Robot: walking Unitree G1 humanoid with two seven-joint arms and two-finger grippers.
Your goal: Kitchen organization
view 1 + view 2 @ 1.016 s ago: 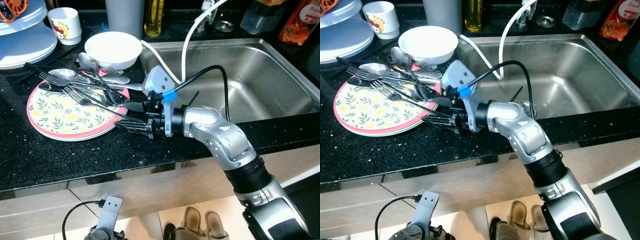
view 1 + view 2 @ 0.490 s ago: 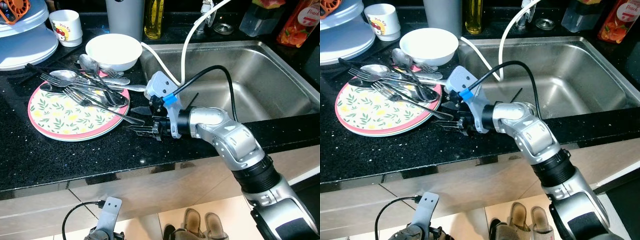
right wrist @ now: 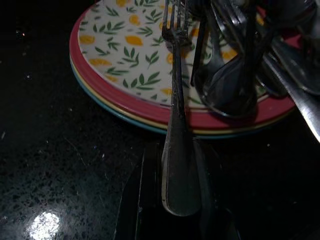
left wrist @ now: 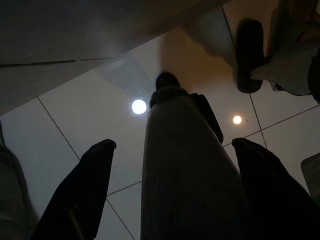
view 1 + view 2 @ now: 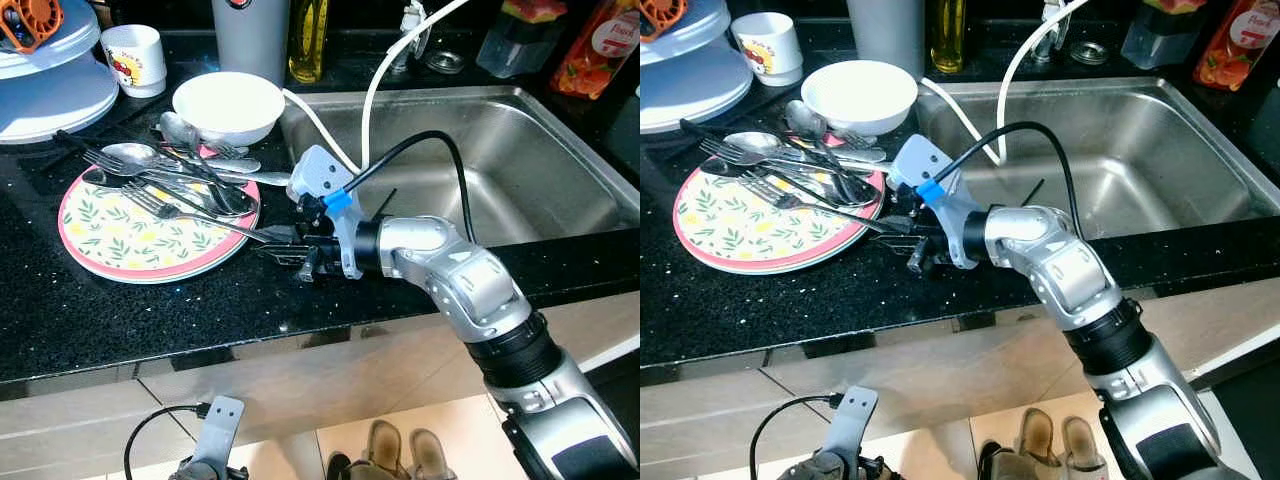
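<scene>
The right gripper (image 5: 285,250) reaches sideways across the black speckled stone counter (image 5: 120,310), low over its surface and just in front of the steel sink (image 5: 520,170). Its 2 black fingers (image 3: 145,200) are pressed together on the handle end of a long silver fork (image 3: 176,125), pinching it flat between them. The fork's tines lie on the round leaf-and-lemon patterned plate with a pink rim (image 5: 110,235), and its handle crosses that rim out over the counter to the gripper.

A tangle of other silver forks and spoons (image 5: 170,170) lies heaped across the far side of the same plate. Beyond it stands a white bowl (image 5: 228,103), with a small white cup bearing a red print (image 5: 132,58) further left and a stack of pale blue plates (image 5: 50,85) at the corner. A white hose (image 5: 385,70) curves over the sink's edge.

The left gripper (image 4: 170,200) hangs idle below counter level, its 2 dark fingers (image 4: 82,190) spread apart above a pale tiled floor (image 4: 75,120). A pair of grey slippers (image 5: 395,450) sits on the floor by the cabinet.
</scene>
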